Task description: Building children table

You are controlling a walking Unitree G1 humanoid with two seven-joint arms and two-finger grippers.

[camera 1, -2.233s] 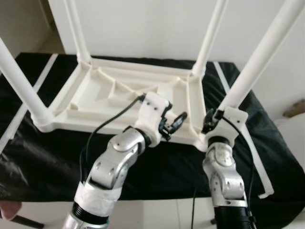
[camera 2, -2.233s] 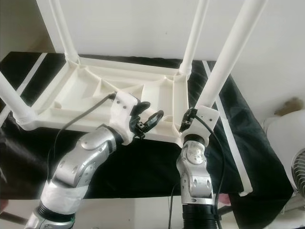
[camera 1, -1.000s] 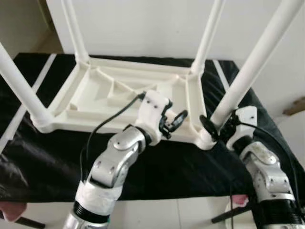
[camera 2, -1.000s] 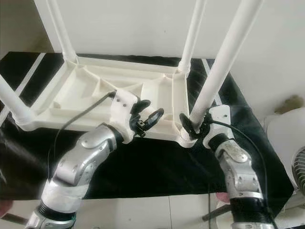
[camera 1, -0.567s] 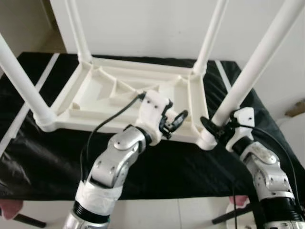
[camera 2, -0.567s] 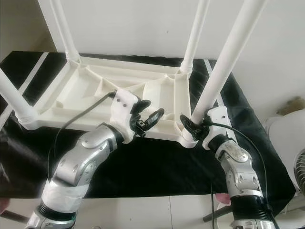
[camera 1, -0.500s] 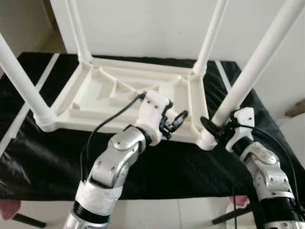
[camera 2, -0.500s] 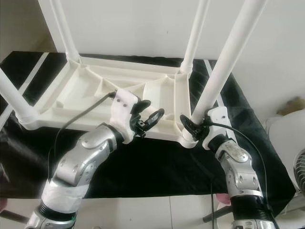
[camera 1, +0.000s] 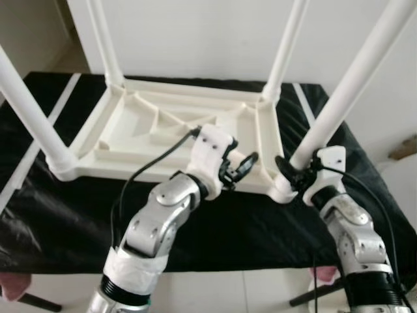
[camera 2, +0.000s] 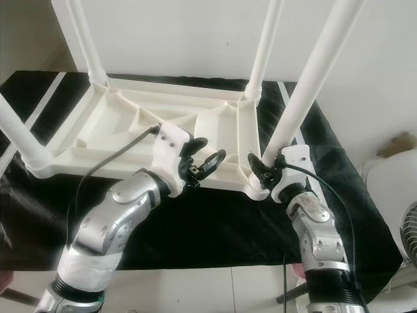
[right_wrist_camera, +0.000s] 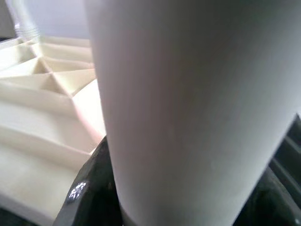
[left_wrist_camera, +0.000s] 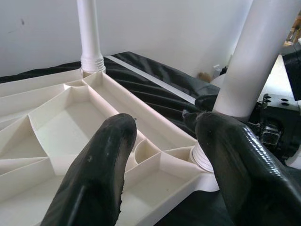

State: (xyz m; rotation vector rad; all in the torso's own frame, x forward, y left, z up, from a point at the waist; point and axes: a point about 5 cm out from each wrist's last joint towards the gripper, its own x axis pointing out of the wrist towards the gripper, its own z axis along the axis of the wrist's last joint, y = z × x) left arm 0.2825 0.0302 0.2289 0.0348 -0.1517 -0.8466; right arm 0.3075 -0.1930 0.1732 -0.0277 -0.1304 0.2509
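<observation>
The white table (camera 1: pixel 176 134) lay upside down on the worktop (camera 1: pixel 247 222), which was draped in a black cloth with pale stripes. Its ribbed underside faced up and four legs stood in the corner sockets — two far ones against the white wall (camera 1: pixel 202 32), two near ones rising past the camera on either side.

The right gripper (camera 1: pixel 294 175) was at the base of the near right leg (camera 1: pixel 345 91), just above its socket. Its black fingers (right_wrist_camera: pixel 89 188) were clenched around the leg; in the right wrist view the white tube blocked nearly everything beyond it, with a bit of the ribbed frame visible beside it.

The left gripper (camera 1: pixel 240 166) hovered over the table's near rim, between the middle ribs and the right corner. Its fingers (left_wrist_camera: pixel 101 174) were spread apart and grasped nothing; between them the left wrist view showed the ribbed compartments, the far right leg (left_wrist_camera: pixel 89 35) and the near right leg's threaded foot.

A black cable (camera 1: pixel 153 163) ran from the left wrist down along the arm. At the lower right stood a pale rounded object (camera 2: pixel 394 189), partly cut off.
</observation>
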